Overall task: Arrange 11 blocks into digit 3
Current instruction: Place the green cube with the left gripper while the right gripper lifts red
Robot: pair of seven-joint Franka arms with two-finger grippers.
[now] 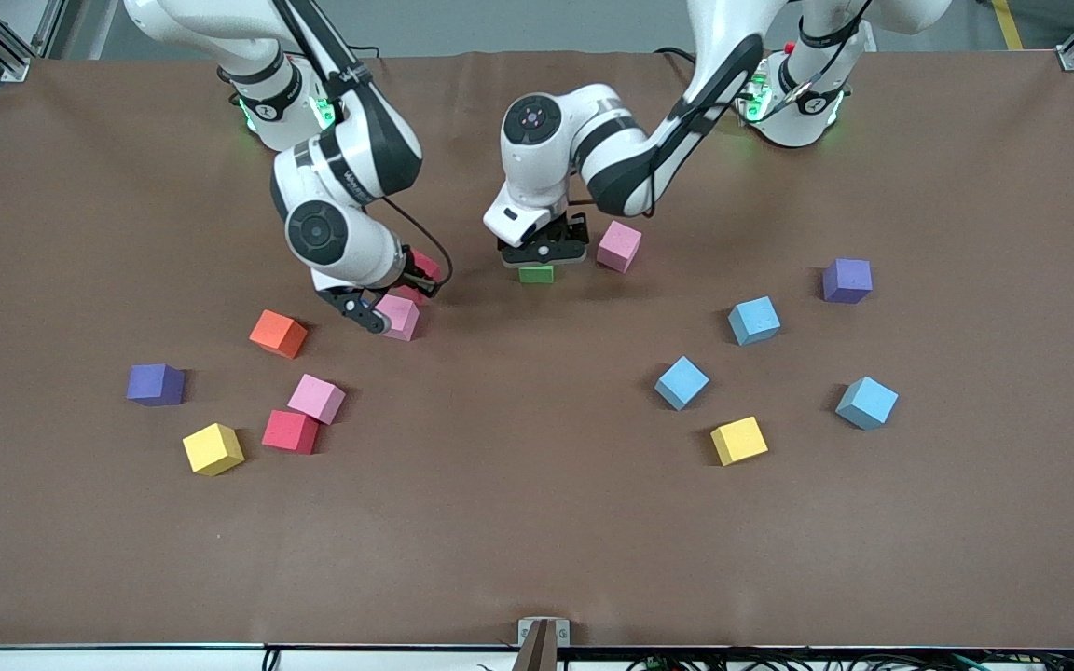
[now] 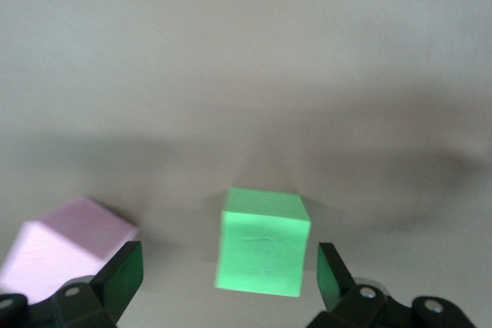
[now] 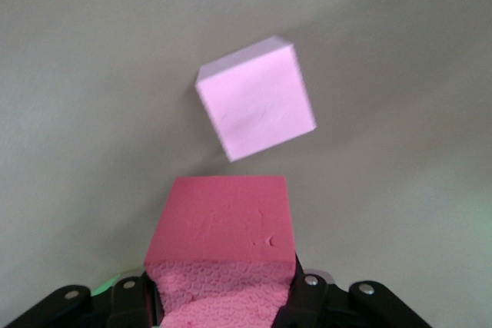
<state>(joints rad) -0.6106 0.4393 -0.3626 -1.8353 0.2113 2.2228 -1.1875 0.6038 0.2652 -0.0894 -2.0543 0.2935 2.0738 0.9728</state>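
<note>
Nearest the front camera, two matte yellow foam cubes (image 1: 213, 448) (image 1: 739, 440) lay loose on the brown worktop (image 1: 537, 540), one toward each arm's end, and a matte red foam cube (image 1: 291, 431) touched a pink foam cube (image 1: 317, 398) just beside the first. Farther up, a purple foam cube (image 1: 155, 384) and an orange foam cube (image 1: 278, 333) sat apart; neither seemed meant for the figure. Toward the left arm's end, three light blue foam cubes (image 1: 681, 382) (image 1: 866, 402) (image 1: 754, 320) and a second purple cube (image 1: 846, 280) were scattered, so most of the stock was unsorted and the digit 3 looked barely begun. Farther still, the right gripper (image 1: 402, 284) pinched a second red foam cube (image 3: 223, 240) low over another pink cube (image 1: 398, 317), probably carrying it toward the middle. Farthest, the left gripper (image 1: 544, 250) hovered open well above the green foam cube (image 2: 264, 241), which rested on the worktop below the fingers without touching them, likely set down as the figure's first piece; a third pink cube (image 1: 619, 246) lay just beside it.
</note>
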